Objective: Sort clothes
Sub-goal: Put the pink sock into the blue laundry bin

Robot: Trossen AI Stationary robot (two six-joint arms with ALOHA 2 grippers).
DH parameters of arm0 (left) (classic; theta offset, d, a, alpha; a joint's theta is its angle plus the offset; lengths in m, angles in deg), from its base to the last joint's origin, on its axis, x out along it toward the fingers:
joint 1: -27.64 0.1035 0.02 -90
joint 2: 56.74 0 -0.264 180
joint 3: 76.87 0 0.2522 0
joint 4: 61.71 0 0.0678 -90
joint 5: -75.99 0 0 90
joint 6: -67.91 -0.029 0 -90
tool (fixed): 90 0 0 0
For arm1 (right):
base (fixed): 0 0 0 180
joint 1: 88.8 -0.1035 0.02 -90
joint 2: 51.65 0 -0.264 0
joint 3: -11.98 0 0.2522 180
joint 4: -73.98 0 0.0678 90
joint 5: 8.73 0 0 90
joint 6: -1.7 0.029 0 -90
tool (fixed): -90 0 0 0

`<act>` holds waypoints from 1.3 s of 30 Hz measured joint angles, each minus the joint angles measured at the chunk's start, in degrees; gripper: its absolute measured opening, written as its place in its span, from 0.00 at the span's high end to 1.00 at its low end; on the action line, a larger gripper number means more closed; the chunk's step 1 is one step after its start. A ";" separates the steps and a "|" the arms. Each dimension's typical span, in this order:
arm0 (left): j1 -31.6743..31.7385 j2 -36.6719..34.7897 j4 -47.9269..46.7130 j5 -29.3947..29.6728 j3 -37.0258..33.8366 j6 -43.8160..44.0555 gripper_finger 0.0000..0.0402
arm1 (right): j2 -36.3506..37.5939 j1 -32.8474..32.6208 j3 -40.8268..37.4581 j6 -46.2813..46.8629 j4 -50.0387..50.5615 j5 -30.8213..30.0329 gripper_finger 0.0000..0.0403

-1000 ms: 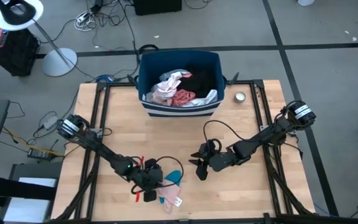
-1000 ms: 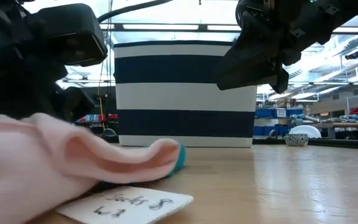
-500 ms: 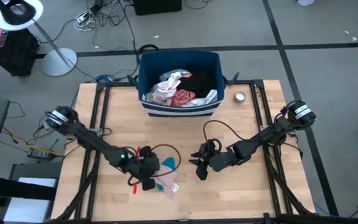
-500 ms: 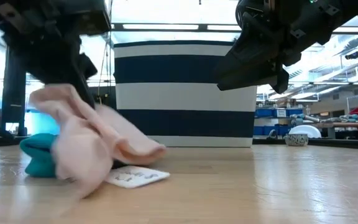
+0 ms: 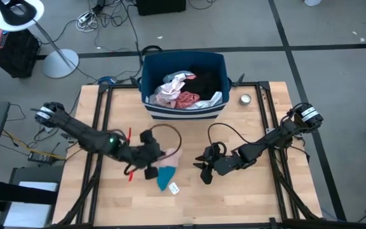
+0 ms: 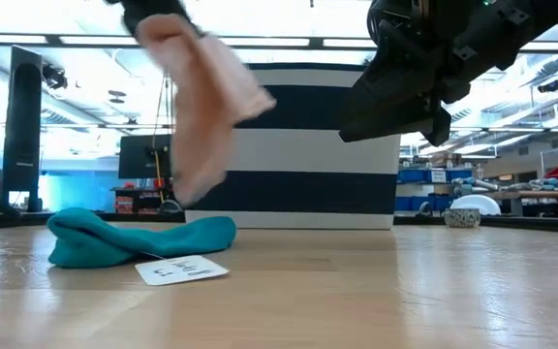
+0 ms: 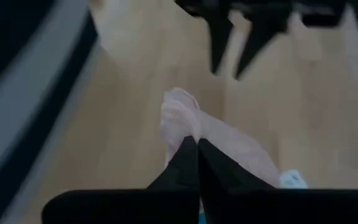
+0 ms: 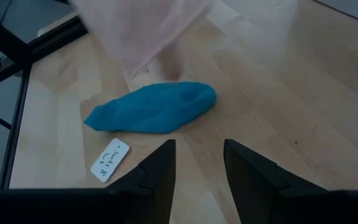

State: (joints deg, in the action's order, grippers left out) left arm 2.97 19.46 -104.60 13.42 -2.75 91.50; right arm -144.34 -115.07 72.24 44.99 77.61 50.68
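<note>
**Desk:** What am I looking at, biggest thing first?

**Operator:** A pale wooden slatted table (image 5: 246, 137) seen from overhead. At its far edge stands the dark blue plastic bin with a white stripe (image 5: 183, 86), holding a heap of white, pink, salmon-red and black garments (image 5: 182, 90). A small round metal tin (image 5: 245, 98) sits just beside the bin, on my right arm's side.

**Desk:** And the arms?

**Operator:** My left gripper (image 5: 150, 154) hangs over the middle of the table with its jaws pinched fully together on a soft pale pink garment (image 6: 197, 92), which dangles clear of the wood in the low view. My right gripper (image 8: 199, 163) waits near the table's middle, jaws about half apart and holding nothing.

**Desk:** What's left on the boards?

**Operator:** A crumpled teal fabric garment (image 8: 151, 107) lies flat on the table, directly below the pink one, with a small white handwritten paper tag (image 8: 109, 159) at its near end.

**Desk:** Which arm takes it?

**Operator:** I judge the right one. It's free, and its wrist camera looks straight onto the teal piece, which lies ahead of the jaws and well apart from them, towards the left arm. The long axis runs crosswise to the fingers' line of approach, so I reckon the wrist must turn for them to close across the narrow width. The left gripper is nearer, but it's busy with the pink garment.
</note>
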 joint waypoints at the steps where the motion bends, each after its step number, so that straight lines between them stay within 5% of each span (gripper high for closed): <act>1: 0.89 -0.02 -1.33 -0.01 1.50 -1.53 1.00 | 0.00 0.00 0.00 0.00 -0.02 0.00 0.66; 15: 18.12 -0.07 -11.17 -0.06 26.13 -20.44 1.00 | 0.00 0.00 0.00 -0.76 -0.11 0.00 0.66; 19: 25.71 -0.07 -10.90 -4.63 30.39 -23.13 1.00 | 0.00 0.00 0.00 -0.92 -0.11 0.00 0.66; 28: 40.26 0.93 -6.75 -19.69 31.87 -23.21 1.00 | 0.00 0.04 0.00 -1.37 -0.09 0.00 0.66; 39: 46.60 10.80 -6.39 -23.63 31.84 -23.36 0.98 | 0.00 0.04 0.00 -1.53 -0.07 0.00 0.66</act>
State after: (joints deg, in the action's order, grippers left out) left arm 49.58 30.26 -110.99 -10.21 29.09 68.14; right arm -144.34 -115.02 72.24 43.46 77.55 50.68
